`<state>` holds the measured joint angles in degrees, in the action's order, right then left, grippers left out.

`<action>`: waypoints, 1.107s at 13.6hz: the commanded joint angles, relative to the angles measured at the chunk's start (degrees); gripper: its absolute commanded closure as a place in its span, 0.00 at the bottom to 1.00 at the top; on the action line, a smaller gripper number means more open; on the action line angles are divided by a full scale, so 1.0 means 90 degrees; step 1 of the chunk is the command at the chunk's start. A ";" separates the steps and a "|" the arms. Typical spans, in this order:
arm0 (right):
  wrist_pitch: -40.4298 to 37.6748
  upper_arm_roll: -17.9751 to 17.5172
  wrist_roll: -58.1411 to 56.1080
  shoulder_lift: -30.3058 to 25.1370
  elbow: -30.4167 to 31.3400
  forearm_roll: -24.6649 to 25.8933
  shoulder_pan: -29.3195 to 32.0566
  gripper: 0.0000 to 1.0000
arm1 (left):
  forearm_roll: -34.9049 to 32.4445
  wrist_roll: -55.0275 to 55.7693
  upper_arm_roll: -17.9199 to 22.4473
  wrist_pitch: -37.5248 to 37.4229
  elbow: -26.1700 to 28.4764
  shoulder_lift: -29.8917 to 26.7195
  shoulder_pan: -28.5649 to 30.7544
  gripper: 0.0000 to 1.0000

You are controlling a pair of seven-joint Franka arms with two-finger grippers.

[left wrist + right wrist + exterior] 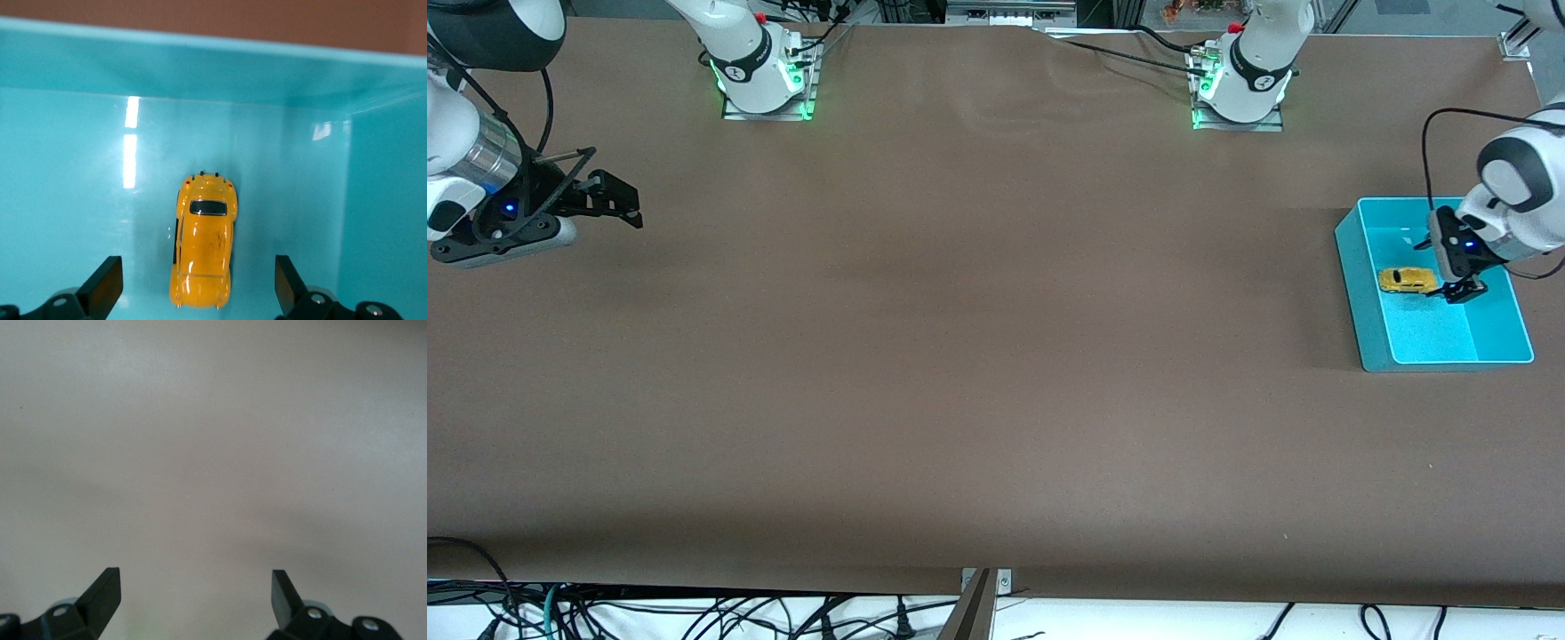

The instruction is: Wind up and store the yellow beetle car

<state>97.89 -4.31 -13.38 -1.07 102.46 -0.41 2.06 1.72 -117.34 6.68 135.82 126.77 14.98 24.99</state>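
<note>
The yellow beetle car (1408, 281) (203, 240) lies on the floor of the turquoise bin (1357, 293) (60, 200) at the left arm's end of the table. My left gripper (1458, 291) (198, 283) hangs inside the bin just over the car, open, with a finger on each side of the car and a clear gap to both. My right gripper (627, 206) (195, 595) waits open over bare table at the right arm's end, holding nothing.
The bin's walls (383, 200) stand close around my left gripper. Brown table (978, 356) stretches between the two arms. Cables hang below the table's near edge (694, 613).
</note>
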 commanded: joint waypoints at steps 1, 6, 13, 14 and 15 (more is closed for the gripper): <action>-0.0085 0.0030 0.0080 0.0061 -0.0174 -0.0003 -0.0024 0.00 | 0.0278 0.0076 -0.0039 -0.0919 -0.0559 -0.0141 -0.0013 0.00; -0.0105 0.0040 0.0032 0.0061 -0.0174 -0.0003 -0.0005 0.00 | 0.0288 0.2377 -0.0652 -0.1233 -0.0678 -0.0588 -0.0189 0.00; -0.0095 0.0040 0.0032 0.0061 -0.0174 -0.0003 0.0005 0.00 | 0.0307 0.7025 -0.1990 -0.2092 -0.1868 -0.1028 -0.0843 0.00; -0.0105 0.0040 0.0032 0.0061 -0.0174 -0.0003 -0.0005 0.00 | 0.0307 0.7834 -0.2021 -0.2296 -0.1985 -0.1155 -0.0949 0.00; -0.0095 0.0040 0.0032 0.0061 -0.0174 -0.0003 -0.0005 0.00 | 0.0307 0.8702 -0.2021 -0.2839 -0.2257 -0.1195 -0.1086 0.00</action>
<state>97.87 -4.18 -13.38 -1.05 102.41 -0.41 2.13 3.04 -49.24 -11.53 116.39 109.68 5.69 16.39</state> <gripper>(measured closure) 0.000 0.000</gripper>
